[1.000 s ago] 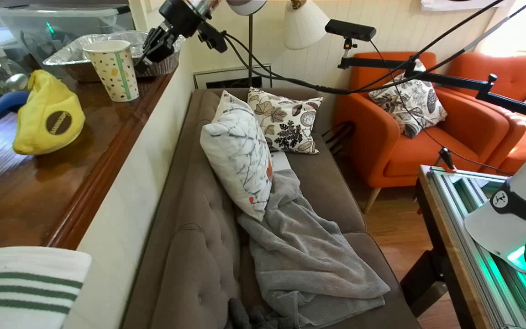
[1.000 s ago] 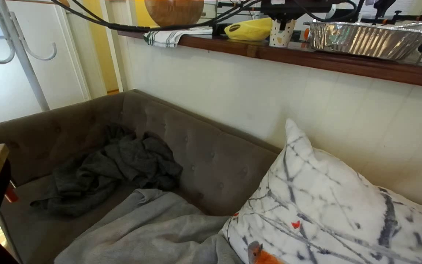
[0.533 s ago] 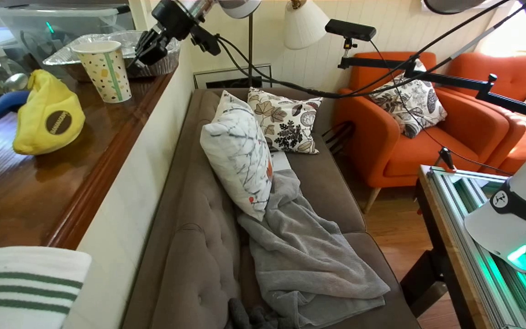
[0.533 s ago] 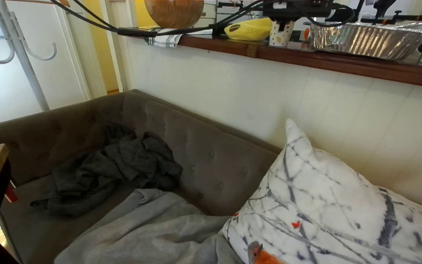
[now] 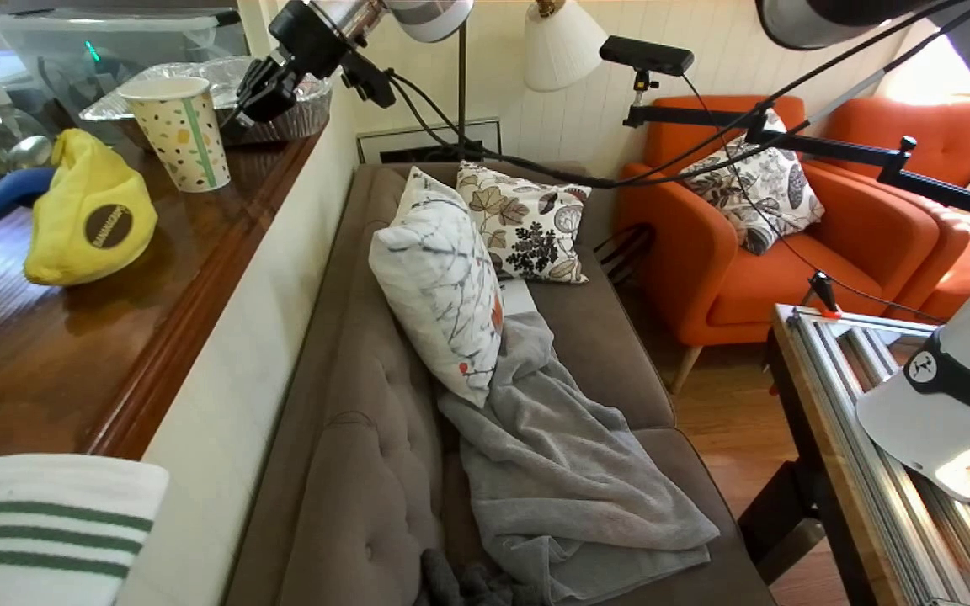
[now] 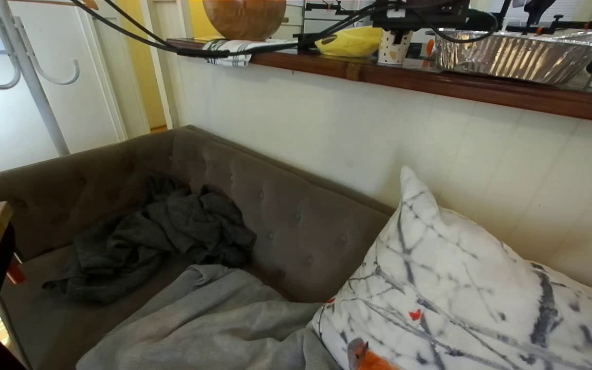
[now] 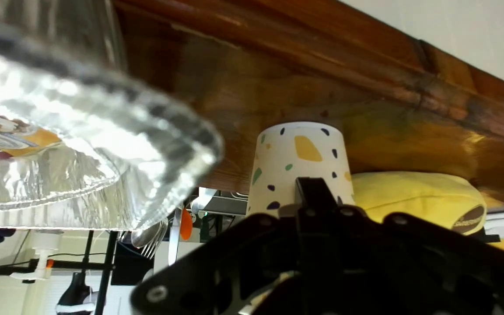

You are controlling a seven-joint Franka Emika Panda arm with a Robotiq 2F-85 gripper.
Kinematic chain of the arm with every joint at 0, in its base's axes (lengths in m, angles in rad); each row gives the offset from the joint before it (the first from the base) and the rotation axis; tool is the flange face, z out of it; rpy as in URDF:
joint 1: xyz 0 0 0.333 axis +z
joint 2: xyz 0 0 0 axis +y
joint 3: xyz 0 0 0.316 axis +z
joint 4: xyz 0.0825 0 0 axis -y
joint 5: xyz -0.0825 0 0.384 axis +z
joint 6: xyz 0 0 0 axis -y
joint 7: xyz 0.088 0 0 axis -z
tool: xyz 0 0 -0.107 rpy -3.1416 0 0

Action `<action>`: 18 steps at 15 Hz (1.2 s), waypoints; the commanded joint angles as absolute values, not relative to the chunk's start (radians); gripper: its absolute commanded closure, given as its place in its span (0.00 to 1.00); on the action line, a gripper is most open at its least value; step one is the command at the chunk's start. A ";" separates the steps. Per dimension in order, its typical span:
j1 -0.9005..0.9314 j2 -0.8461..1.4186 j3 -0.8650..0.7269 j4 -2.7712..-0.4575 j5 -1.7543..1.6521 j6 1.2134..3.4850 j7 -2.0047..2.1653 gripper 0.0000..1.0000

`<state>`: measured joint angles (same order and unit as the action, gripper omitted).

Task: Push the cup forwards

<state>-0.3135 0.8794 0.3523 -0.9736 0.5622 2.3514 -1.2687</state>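
Wrist view, tapered ppr cup (image 7: 293, 164), blk pincer (image 7: 312, 186)

In the wrist view, the gripper (image 7: 312, 184) hides the rim of the speckled cup (image 7: 287, 170), which partly covers the yellow pouch (image 7: 414, 194). The foil tray (image 7: 138, 131) is cut off at left, its rim blurred. In an exterior view, the near-left striped towel (image 5: 43, 522) is cut off.

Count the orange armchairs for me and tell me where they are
2. In an exterior view, the nearer armchair stands by the far end of the sofa; the farther armchair is to its right, partly hidden behind it. Others could be out of frame.
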 commanded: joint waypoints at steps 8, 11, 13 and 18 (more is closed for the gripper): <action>-0.295 0.942 0.346 -0.862 0.547 2.303 -1.250 1.00; -0.309 0.887 0.344 -0.941 0.557 2.273 -1.219 1.00; -0.321 0.844 0.342 -1.002 0.566 2.266 -1.192 1.00; -0.324 0.668 0.283 -1.223 0.560 2.263 -1.044 1.00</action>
